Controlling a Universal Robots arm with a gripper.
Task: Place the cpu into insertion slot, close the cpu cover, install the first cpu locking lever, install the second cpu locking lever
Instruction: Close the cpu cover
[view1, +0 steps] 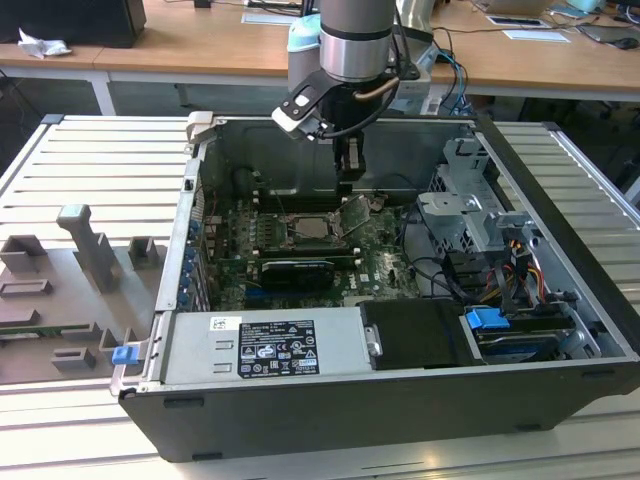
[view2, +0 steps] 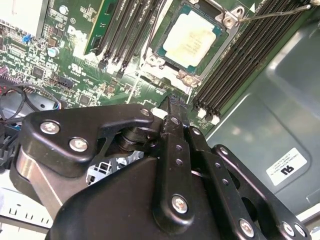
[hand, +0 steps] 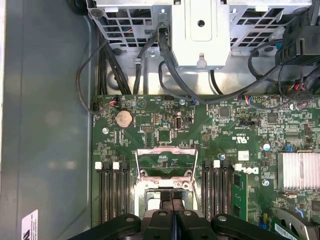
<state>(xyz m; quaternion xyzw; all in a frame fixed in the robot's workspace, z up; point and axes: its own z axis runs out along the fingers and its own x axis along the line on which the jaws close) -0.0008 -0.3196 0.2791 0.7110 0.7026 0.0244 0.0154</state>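
A big dark computer case (view1: 400, 400) is lying open on a metal table (view1: 90, 170). The robot arm (view1: 355, 40) is hanging down into the case from above. A green board (hand: 225, 130) is covering the floor of the case.

The gripper (view1: 348, 170) is hanging just above the board, near the far wall of the case. In both wrist views its two black fingers (view2: 175, 107) are pressing together. They are holding nothing.

The cpu cover (hand: 165, 150) is standing up, open. It is a thin silver frame, and the green board is showing through its big window. It is standing just past the tips of the gripper (hand: 171, 210).

The cpu (view2: 192, 39) is already lying flat in its square slot on the board. Its pale shiny top is facing up with nothing over it. In the second wrist view it is sitting a little way beyond the gripper (view2: 175, 102), and the two are not touching. In the exterior view the cpu (view1: 313, 228) is lying below the gripper and a bit toward the exterior view's left.

A thin metal locking lever (view2: 275, 12) is reaching out from one corner of the slot, over the long black memory slots (view2: 240, 65).
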